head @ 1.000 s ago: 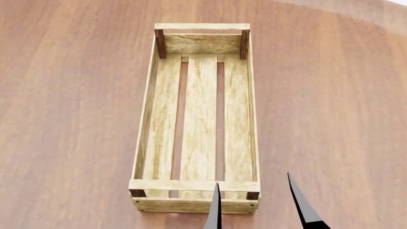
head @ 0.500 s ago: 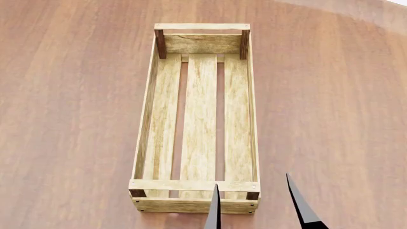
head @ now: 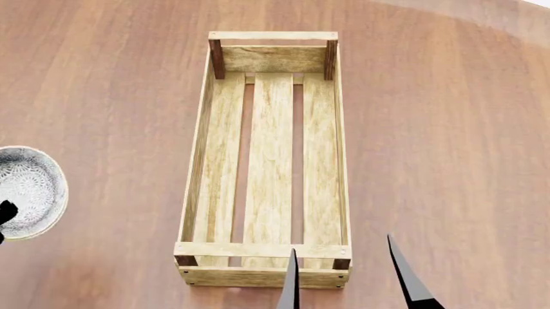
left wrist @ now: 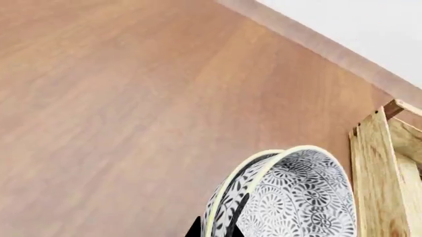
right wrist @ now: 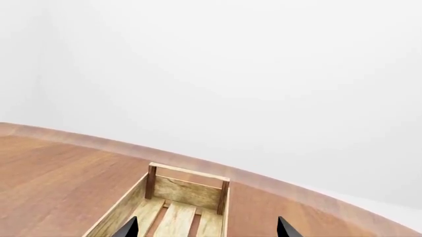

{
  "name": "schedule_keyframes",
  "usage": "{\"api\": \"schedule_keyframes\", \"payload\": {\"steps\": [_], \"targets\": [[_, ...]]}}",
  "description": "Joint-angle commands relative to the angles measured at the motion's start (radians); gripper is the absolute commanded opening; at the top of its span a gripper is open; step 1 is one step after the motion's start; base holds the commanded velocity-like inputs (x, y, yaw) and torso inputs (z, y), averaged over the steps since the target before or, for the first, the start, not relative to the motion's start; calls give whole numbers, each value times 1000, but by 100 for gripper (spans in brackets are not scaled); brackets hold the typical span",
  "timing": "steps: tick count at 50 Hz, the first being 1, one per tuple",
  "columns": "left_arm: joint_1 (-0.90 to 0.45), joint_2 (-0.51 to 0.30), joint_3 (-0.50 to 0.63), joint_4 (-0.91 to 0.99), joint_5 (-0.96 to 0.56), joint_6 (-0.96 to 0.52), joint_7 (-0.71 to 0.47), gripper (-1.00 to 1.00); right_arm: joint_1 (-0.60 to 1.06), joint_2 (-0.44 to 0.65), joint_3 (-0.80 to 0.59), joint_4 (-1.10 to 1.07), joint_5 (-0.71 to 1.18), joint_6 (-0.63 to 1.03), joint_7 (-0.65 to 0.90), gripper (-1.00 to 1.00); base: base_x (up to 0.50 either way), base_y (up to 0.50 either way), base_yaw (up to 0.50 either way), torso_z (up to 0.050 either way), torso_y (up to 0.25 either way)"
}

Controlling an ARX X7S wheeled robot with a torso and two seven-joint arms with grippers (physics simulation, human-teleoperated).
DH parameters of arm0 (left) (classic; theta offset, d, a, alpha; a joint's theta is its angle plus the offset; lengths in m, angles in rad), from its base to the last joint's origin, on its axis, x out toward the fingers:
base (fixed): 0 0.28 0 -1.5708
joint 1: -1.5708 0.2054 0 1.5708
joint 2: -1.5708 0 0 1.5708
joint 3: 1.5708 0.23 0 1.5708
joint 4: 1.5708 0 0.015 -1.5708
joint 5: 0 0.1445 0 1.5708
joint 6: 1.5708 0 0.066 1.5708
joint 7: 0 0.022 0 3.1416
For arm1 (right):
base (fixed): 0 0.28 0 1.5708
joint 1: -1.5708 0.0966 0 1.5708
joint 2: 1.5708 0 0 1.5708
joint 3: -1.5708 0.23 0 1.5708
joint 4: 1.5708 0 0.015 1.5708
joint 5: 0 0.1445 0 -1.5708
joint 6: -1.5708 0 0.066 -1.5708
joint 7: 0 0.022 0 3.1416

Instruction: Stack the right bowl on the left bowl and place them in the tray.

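My left fingers (head: 4, 215) are bringing the bowls (head: 30, 190) into head view, gripping the rim; stacking looks done. Tray (head: 268, 250) is waiting empty, right of them; right fingers (head: 344, 273) spread wide.

The tray's (head: 268, 161) slatted floor lies bare; stacked bowls (head: 30, 190) sit at nine o'clock, table (head: 447, 141) open at three.

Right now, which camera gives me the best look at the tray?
The head view: the whole tray shows from above, all four sides and its three-slat floor, with nothing in it. The right wrist view shows only its far end and part of the floor. The left wrist view catches just one corner beside the bowl.
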Motion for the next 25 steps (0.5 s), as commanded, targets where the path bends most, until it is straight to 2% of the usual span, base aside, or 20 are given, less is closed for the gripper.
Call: {"api": "schedule_keyframes", "payload": {"steps": [1, 17, 25], "targets": [[-183, 57, 114, 77, -10, -72, 19, -100, -2, -16, 21, 3, -16, -8, -19, 100, 0, 0, 0, 0, 10], [-400, 206, 258, 6, -37, -96, 83, -100, -6, -11, 24, -2, -6, -16, -17, 100, 0, 0, 0, 0, 1], [-450, 250, 321, -6, -32, -109, 95, -100, -6, -7, 27, -4, -1, -18, -16, 100, 0, 0, 0, 0, 1]]}}
